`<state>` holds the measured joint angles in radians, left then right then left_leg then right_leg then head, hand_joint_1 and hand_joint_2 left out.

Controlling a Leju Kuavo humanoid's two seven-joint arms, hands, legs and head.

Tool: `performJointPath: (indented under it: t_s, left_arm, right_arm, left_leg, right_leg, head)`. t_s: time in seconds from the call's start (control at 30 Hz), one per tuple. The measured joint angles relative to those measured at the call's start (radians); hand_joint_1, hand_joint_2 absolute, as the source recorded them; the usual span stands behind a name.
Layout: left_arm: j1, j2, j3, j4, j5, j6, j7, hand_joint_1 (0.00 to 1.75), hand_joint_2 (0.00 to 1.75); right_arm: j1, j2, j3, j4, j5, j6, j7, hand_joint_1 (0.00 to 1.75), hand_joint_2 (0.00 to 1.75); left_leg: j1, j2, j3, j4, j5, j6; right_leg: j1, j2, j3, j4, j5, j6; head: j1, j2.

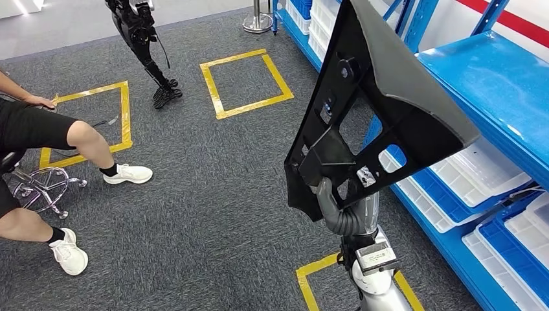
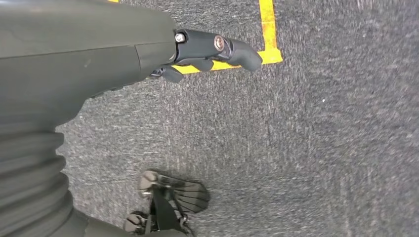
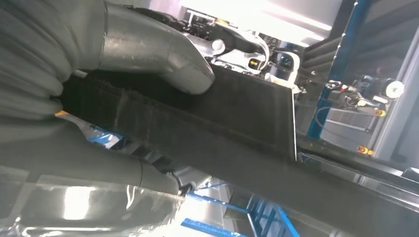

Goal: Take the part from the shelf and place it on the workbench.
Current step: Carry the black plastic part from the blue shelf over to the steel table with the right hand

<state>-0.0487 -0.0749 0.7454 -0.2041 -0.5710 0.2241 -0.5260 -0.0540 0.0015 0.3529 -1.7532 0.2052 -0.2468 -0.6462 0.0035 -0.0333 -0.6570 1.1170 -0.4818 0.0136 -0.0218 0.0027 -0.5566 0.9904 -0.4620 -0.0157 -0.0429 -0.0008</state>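
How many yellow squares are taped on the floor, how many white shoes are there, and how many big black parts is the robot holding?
Yellow tape squares: 3
White shoes: 2
Black part held in the right hand: 1
Total: 6

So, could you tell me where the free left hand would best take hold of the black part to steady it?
Probably on the long bare edge of the black part facing the open carpet, coming in from the robot's left. The right hand grips only its lower end, so the panel stands tall and tilted, and the blue shelf crowds its other side.
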Motion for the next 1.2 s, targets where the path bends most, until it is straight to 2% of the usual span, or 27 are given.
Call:
performJointPath:
  t_s: [0.03,0.07,0.1,0.13,0.17,0.2,0.23,0.27,0.3,0.33,0.5,0.57,0.6,0.63,0.7,0.73,0.8,0.83,0.87,0.9,0.97,1.0,1.03,1.1,1.17,1.2]
  left_arm:
    - [-0.002,0.000,0.000,0.000,0.000,0.000,0.000,0.00,1.75]
    - [-0.003,0.000,0.000,0.000,0.000,0.000,0.000,0.00,1.75]
    - [-0.003,0.000,0.000,0.000,-0.001,0.001,0.001,0.00,1.75]
    - [-0.002,0.000,0.000,0.000,-0.002,0.001,0.001,0.00,1.75]
    - [-0.002,0.000,0.000,0.000,-0.003,0.002,0.002,0.00,1.75]
    - [-0.002,0.001,0.000,0.000,-0.004,0.003,0.003,0.00,1.75]
    - [-0.003,0.002,0.000,0.000,-0.005,0.005,0.005,0.00,1.75]
    - [-0.004,0.004,0.000,0.000,-0.006,0.006,0.007,0.00,1.75]
    - [-0.005,0.006,0.000,-0.001,-0.007,0.006,0.008,0.00,1.75]
    - [-0.006,0.008,0.000,-0.001,-0.008,0.007,0.010,0.00,1.75]
    - [-0.006,0.007,0.000,0.000,-0.010,0.007,0.011,0.00,1.75]
    - [-0.007,0.009,0.000,0.000,-0.012,0.010,0.015,0.00,1.75]
    - [-0.008,0.009,0.000,0.000,-0.012,0.014,0.023,0.00,1.75]
    - [-0.009,0.008,0.000,0.000,-0.011,0.021,0.031,0.00,1.75]
    - [-0.010,0.002,0.001,0.000,-0.006,0.033,0.045,0.00,1.75]
    - [-0.010,-0.001,0.001,0.000,-0.004,0.037,0.046,0.00,1.75]
    - [-0.009,-0.004,0.001,0.000,-0.004,0.037,0.047,0.00,1.75]
    - [-0.009,-0.005,0.001,0.000,-0.004,0.037,0.047,0.00,1.75]
    - [-0.008,-0.005,0.001,0.000,-0.004,0.037,0.047,0.00,1.75]
    - [-0.007,-0.005,0.002,0.000,-0.003,0.038,0.048,0.00,1.75]
    - [-0.002,-0.005,0.005,0.000,-0.003,0.038,0.049,0.00,1.75]
    - [0.000,-0.006,0.006,0.000,-0.003,0.038,0.049,0.00,1.75]
    - [0.001,-0.006,0.008,0.000,-0.003,0.038,0.049,0.00,1.75]
    - [-0.003,-0.006,0.010,0.000,-0.002,0.038,0.049,0.00,1.75]
    - [-0.005,-0.007,0.014,0.000,-0.003,0.038,0.049,0.00,1.75]
    - [-0.005,-0.008,0.015,0.000,-0.003,0.038,0.049,0.00,1.75]
  right_arm:
    - [0.001,0.000,-0.001,0.000,0.000,0.000,0.000,1.75,1.75]
    - [0.002,0.000,-0.001,0.000,0.000,0.000,0.000,1.75,1.75]
    - [0.003,0.000,-0.001,0.000,0.000,0.000,0.000,1.75,1.75]
    - [0.004,0.000,-0.001,0.000,0.000,0.000,0.000,1.75,1.75]
    - [0.004,0.000,-0.001,0.000,0.000,0.000,0.000,1.75,1.75]
    - [0.004,0.000,-0.001,-0.001,0.000,-0.001,0.000,1.75,1.75]
    - [0.004,0.000,-0.002,-0.001,0.000,-0.001,0.000,1.75,1.75]
    - [0.004,0.000,-0.002,-0.001,0.000,-0.001,0.000,1.75,1.75]
    - [0.004,0.000,-0.002,-0.001,0.000,-0.001,0.000,1.75,1.75]
    - [0.004,0.000,-0.002,-0.001,0.000,-0.002,0.000,1.75,1.75]
    - [0.004,0.000,-0.002,-0.001,0.000,-0.002,0.000,1.75,1.75]
    - [0.004,0.000,-0.002,-0.001,-0.001,-0.003,0.000,1.75,1.75]
    - [0.005,0.001,-0.002,-0.002,-0.002,-0.003,0.001,1.75,1.75]
    - [0.005,0.002,-0.002,-0.002,-0.004,-0.001,0.003,1.75,1.75]
    - [0.005,0.003,-0.002,0.000,-0.009,0.006,0.007,1.75,1.75]
    - [0.004,0.002,-0.002,0.002,-0.010,0.009,0.009,1.75,1.75]
    - [0.001,0.002,-0.002,0.002,-0.011,0.010,0.009,1.75,1.75]
    - [-0.002,0.003,-0.002,0.003,-0.011,0.011,0.010,1.75,1.75]
    - [-0.004,0.004,-0.002,0.004,-0.011,0.012,0.010,1.75,1.75]
    - [-0.006,0.005,-0.002,0.005,-0.011,0.013,0.011,1.75,1.75]
    - [-0.008,0.008,-0.002,0.006,-0.011,0.015,0.012,1.75,1.75]
    - [-0.010,0.010,-0.003,0.007,-0.011,0.015,0.012,1.75,1.75]
    - [-0.011,0.011,-0.003,0.007,-0.011,0.015,0.012,1.75,1.75]
    - [-0.011,0.013,-0.004,0.007,-0.010,0.015,0.012,1.75,1.75]
    - [-0.011,0.013,-0.004,0.008,-0.008,0.016,0.012,1.75,1.75]
    - [-0.011,0.013,-0.004,0.009,-0.008,0.016,0.012,1.75,1.75]
  left_leg:
    - [0.003,0.018,-0.036,0.070,-0.033,-0.004]
    - [0.006,0.026,-0.072,0.135,-0.058,-0.007]
    - [0.008,0.029,-0.097,0.176,-0.068,-0.008]
    - [0.009,0.030,-0.103,0.179,-0.058,-0.006]
    - [0.008,0.034,-0.086,0.141,-0.031,-0.002]
    - [0.004,0.045,-0.050,0.073,0.004,0.006]
    - [-0.002,0.067,-0.011,0.003,0.032,0.018]
    - [-0.009,0.089,0.020,-0.051,0.049,0.028]
    - [-0.015,0.107,0.039,-0.083,0.056,0.035]
    - [-0.019,0.118,0.044,-0.091,0.054,0.039]
    - [-0.020,0.115,0.043,-0.093,0.054,0.041]
    - [-0.024,0.103,0.044,-0.099,0.054,0.045]
    - [-0.022,0.086,0.054,-0.117,0.062,0.051]
    - [-0.019,0.059,0.064,-0.133,0.070,0.057]
    - [-0.008,0.000,0.084,-0.163,0.085,0.062]
    - [-0.005,-0.024,0.083,-0.160,0.082,0.057]
    - [0.002,-0.051,0.080,-0.144,0.073,0.041]
    - [0.003,-0.063,0.075,-0.130,0.065,0.030]
    - [0.004,-0.072,0.068,-0.119,0.059,0.021]
    - [0.004,-0.080,0.062,-0.112,0.055,0.014]
    - [0.008,-0.084,0.054,-0.106,0.053,0.007]
    - [0.010,-0.067,0.051,-0.098,0.049,0.004]
    - [0.012,-0.042,0.041,-0.073,0.035,0.001]
    - [0.011,0.014,-0.012,0.035,-0.019,-0.004]
    - [0.012,0.030,-0.087,0.170,-0.071,-0.004]
    - [0.012,0.030,-0.109,0.202,-0.074,0.000]
  right_leg:
    - [0.004,-0.010,0.002,0.000,-0.003,-0.006]
    - [0.008,-0.021,0.003,0.000,-0.005,-0.009]
    - [0.011,-0.032,0.004,0.000,-0.007,-0.011]
    - [0.014,-0.042,0.005,0.000,-0.009,-0.012]
    - [0.016,-0.052,0.007,0.000,-0.011,-0.012]
    - [0.018,-0.061,0.010,0.000,-0.014,-0.012]
    - [0.020,-0.070,0.014,-0.001,-0.017,-0.011]
    - [0.023,-0.078,0.018,-0.001,-0.020,-0.009]
    - [0.025,-0.084,0.020,-0.002,-0.022,-0.007]
    - [0.026,-0.087,0.022,-0.002,-0.023,-0.005]
    - [0.026,-0.090,0.021,-0.003,-0.024,-0.003]
    - [0.023,-0.100,0.024,-0.006,-0.026,0.001]
    - [0.021,-0.084,0.018,0.013,-0.037,0.003]
    - [0.018,-0.062,-0.021,0.088,-0.068,0.006]
    - [0.007,-0.010,-0.096,0.223,-0.111,0.021]
    - [-0.001,-0.004,-0.113,0.241,-0.108,0.034]
    - [-0.016,0.015,-0.056,0.112,-0.046,0.062]
    - [-0.020,0.029,-0.030,0.056,-0.024,0.067]
    - [-0.021,0.040,-0.014,0.026,-0.013,0.062]
    - [-0.019,0.045,-0.010,0.019,-0.012,0.053]
    - [-0.014,0.033,-0.010,0.020,-0.010,0.033]
    - [-0.014,0.026,-0.008,0.020,-0.010,0.026]
    - [-0.013,0.018,-0.005,0.019,-0.011,0.020]
    - [-0.006,0.000,0.001,0.018,-0.015,0.008]
    - [0.005,-0.022,0.003,0.018,-0.021,0.001]
    - [0.010,-0.032,0.004,0.018,-0.023,-0.003]
  head:
    - [-0.001,0.000]
    - [-0.001,0.000]
    - [-0.001,0.000]
    - [-0.001,0.000]
    - [-0.001,0.000]
    - [-0.001,0.000]
    - [0.000,0.000]
    - [0.001,0.000]
    - [0.001,0.000]
    - [0.002,0.000]
    - [0.002,0.000]
    - [0.000,0.000]
    - [0.000,0.000]
    - [0.002,0.000]
    - [0.007,0.000]
    - [0.009,0.000]
    - [0.009,0.000]
    - [0.011,0.000]
    - [0.011,0.000]
    - [0.012,0.000]
    - [0.011,0.000]
    - [0.010,0.000]
    - [0.009,0.000]
    - [0.008,0.000]
    - [0.008,0.000]
    - [0.008,0.000]
